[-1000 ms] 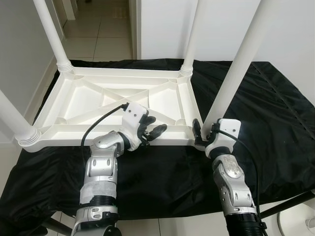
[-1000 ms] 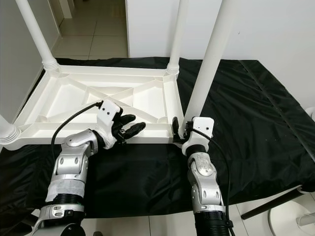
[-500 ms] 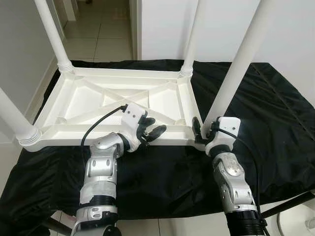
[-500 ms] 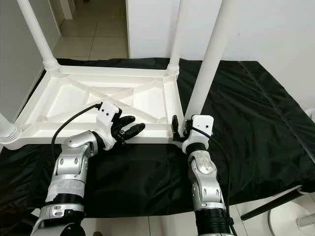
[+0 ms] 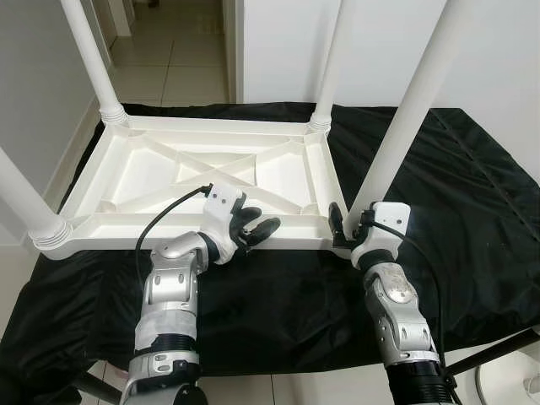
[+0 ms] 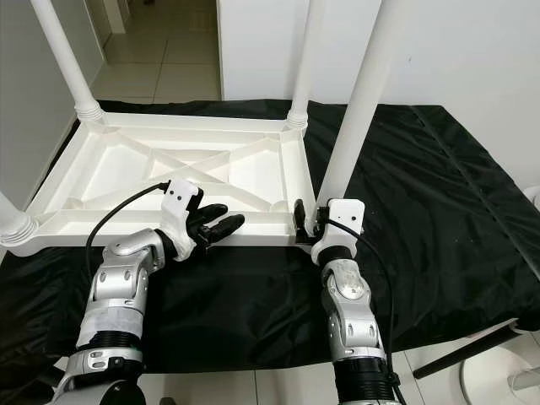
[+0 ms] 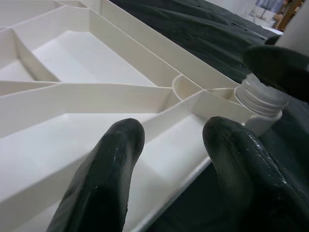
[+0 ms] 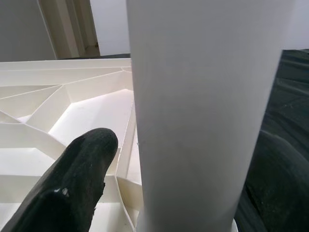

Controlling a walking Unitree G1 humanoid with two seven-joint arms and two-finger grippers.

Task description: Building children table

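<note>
The white plastic children's table [image 5: 126,173] lies upside down on a black cloth, with its legs pointing up. My left gripper [image 5: 260,223] is open over the table's near rim, and its two black fingers [image 7: 108,164] hold nothing. My right gripper [image 5: 348,224] sits at the base of the near right leg [image 5: 405,118], which stands in its corner socket. One black finger [image 8: 82,179] lies on each side of that leg [image 8: 203,111]. A thin gap shows between this finger and the leg.
The black cloth [image 5: 472,194] covers the worktop and hangs over its edges. A white wall stands behind, and a doorway with a tiled floor [image 5: 181,59] opens at the back left. The near left leg [image 5: 25,207] rises close to my left arm.
My left gripper has drawn back a little toward me and dropped slightly along the near rim. The right gripper stays at the leg's base.
</note>
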